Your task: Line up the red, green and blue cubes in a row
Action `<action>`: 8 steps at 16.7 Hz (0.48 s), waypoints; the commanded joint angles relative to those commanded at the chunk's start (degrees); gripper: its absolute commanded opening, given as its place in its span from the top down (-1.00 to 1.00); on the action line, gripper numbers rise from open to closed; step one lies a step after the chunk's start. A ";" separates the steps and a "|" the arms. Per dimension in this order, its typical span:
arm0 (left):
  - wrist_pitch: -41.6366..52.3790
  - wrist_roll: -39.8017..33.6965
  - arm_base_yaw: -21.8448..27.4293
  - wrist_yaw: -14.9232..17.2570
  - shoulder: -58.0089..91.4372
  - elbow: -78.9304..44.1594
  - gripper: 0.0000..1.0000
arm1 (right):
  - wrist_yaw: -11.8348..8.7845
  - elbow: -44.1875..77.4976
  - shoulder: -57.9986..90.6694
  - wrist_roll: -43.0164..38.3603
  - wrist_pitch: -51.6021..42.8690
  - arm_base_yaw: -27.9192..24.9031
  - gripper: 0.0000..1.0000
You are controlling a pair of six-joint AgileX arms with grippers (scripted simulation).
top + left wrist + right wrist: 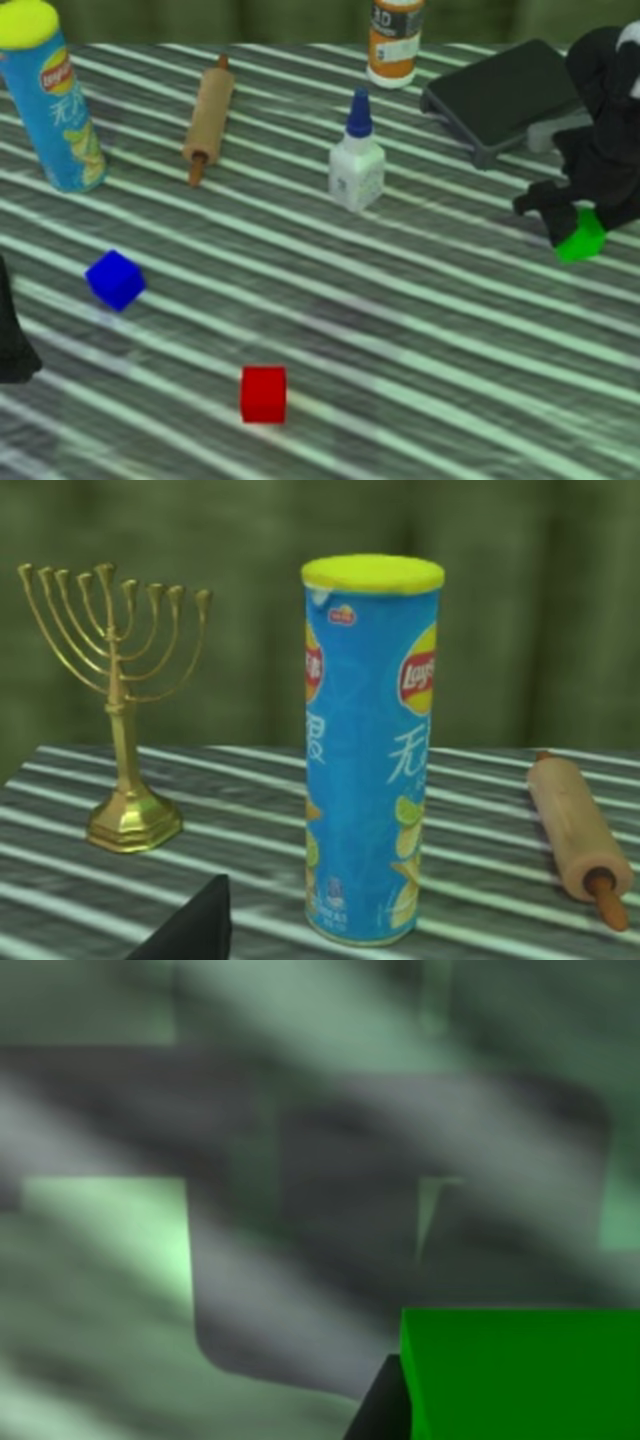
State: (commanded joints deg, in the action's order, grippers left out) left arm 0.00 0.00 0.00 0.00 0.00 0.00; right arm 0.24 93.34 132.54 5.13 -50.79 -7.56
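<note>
The green cube (583, 241) hangs at the table's right side, and my right gripper (572, 222) is shut on it. In the right wrist view the green cube (520, 1375) fills one corner beside a dark finger (385, 1410), with the striped table blurred below. The blue cube (115, 280) lies at the left. The red cube (263, 394) lies near the front, left of centre. My left gripper (12, 345) stays parked at the table's left edge, and one finger (195, 930) shows with nothing near it.
Along the back stand a blue chips can (50, 100), a wooden rolling pin (208, 115), a white glue bottle (357, 160), an orange-white bottle (395, 40) and a dark flat device (500, 95). A brass candelabrum (120, 710) stands beyond the can.
</note>
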 joint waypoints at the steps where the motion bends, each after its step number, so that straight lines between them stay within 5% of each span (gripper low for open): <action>1: 0.00 0.00 0.00 0.00 0.00 0.00 -1.00 | 0.00 0.00 0.00 0.00 0.00 0.00 1.00; 8: 0.00 0.00 0.00 0.00 0.00 0.00 -1.00 | -0.22 0.78 -2.04 -0.13 -0.86 -0.06 1.00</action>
State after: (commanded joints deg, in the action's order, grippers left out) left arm 0.00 0.00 0.00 0.00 0.00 0.00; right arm 0.02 94.12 130.50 5.00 -51.66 -7.62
